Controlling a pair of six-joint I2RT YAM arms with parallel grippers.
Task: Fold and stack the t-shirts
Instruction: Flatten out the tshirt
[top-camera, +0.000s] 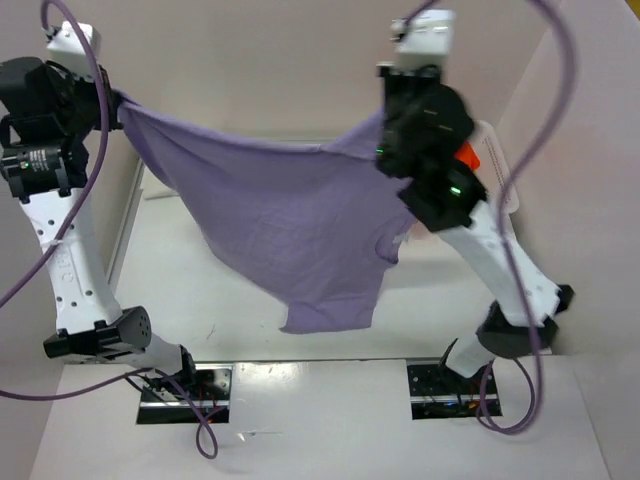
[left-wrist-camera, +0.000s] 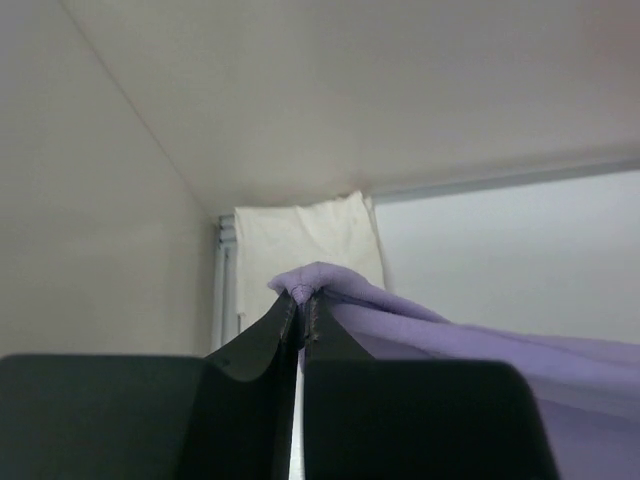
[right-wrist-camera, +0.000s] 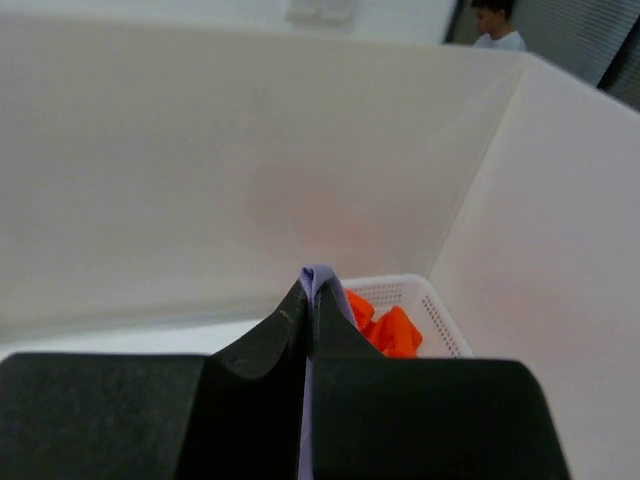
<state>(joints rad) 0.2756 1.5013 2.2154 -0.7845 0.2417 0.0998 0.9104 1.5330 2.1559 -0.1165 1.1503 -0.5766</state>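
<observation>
The light purple t-shirt (top-camera: 280, 220) hangs spread in the air between both raised arms, its lower part sagging toward the table. My left gripper (top-camera: 112, 100) is shut on one corner of it at the upper left; in the left wrist view the purple cloth (left-wrist-camera: 310, 280) bunches out of the pinched fingertips of my left gripper (left-wrist-camera: 301, 297). My right gripper (top-camera: 392, 118) is shut on the opposite corner, with purple cloth (right-wrist-camera: 320, 277) poking from the tips of that gripper (right-wrist-camera: 308, 290). An orange t-shirt (right-wrist-camera: 390, 330) lies in the basket. A folded white t-shirt (left-wrist-camera: 300, 245) lies on the table at the far left.
A white mesh basket (right-wrist-camera: 430, 300) stands at the back right by the side wall, partly hidden behind the right arm (top-camera: 470, 225). White walls (top-camera: 250, 60) enclose the table (top-camera: 190, 280) at back, left and right. A person (right-wrist-camera: 497, 25) shows beyond the wall.
</observation>
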